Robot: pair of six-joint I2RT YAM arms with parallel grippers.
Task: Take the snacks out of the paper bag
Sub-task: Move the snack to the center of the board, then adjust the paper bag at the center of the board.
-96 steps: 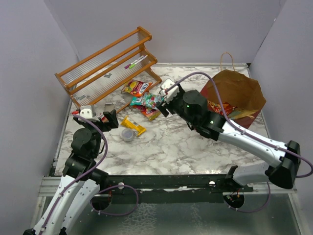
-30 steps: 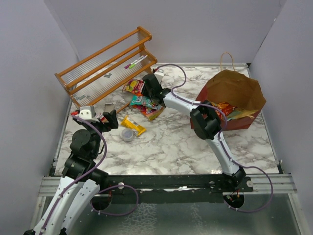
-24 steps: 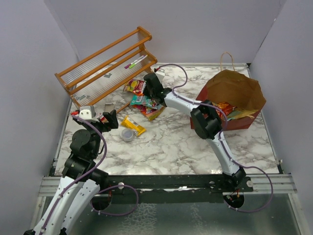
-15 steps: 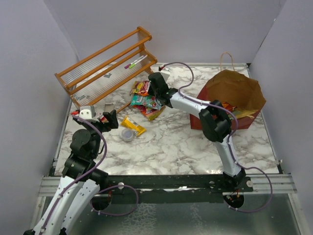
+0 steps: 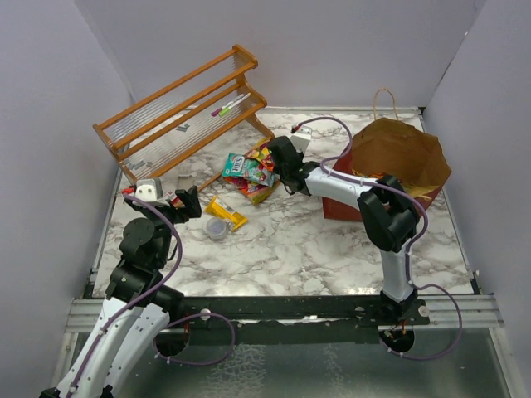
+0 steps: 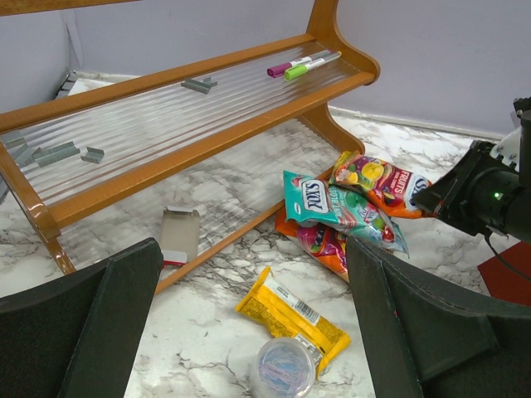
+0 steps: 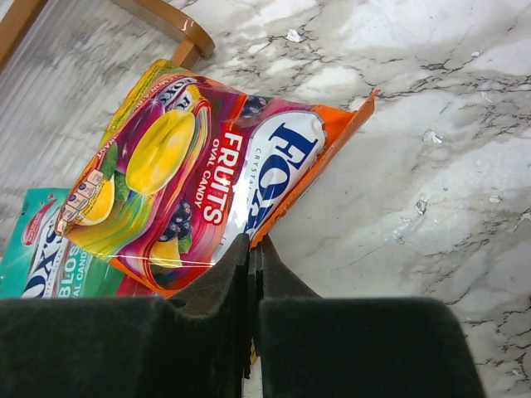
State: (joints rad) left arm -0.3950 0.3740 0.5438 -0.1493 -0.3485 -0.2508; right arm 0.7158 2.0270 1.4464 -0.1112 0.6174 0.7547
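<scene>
Surroundings: we had the slatted wooden rack in the upper left of the top view, with two markers at the right end of one shelf and small grey pieces on the same shelf. Its right foot stood just beside the snack pile. A small flat carton lay by the rack's bottom rail. The clear cup sat right against the lower end of the yellow packet, left of centre on the marble table. The paper bag stood upright at right, mouth open upward, handle at the back.

Arms: the right arm rose from the bottom right, elbow in front of the bag. Its forearm ran low to the left across the bag's front wall, hiding part of it. We saw the right gripper at upper centre, fingers pinched together on the orange edge of the Fruits packet. The left arm sat folded at lower left. The left gripper had its fingers wide apart, holding nothing, facing the rack and pile.

Packet: outside the bag, on the pile, overlapping the teal packet, which lay over a red-orange packet. In the left wrist view its long axis ran left to right, orange end toward the right gripper, printed face up.
</scene>
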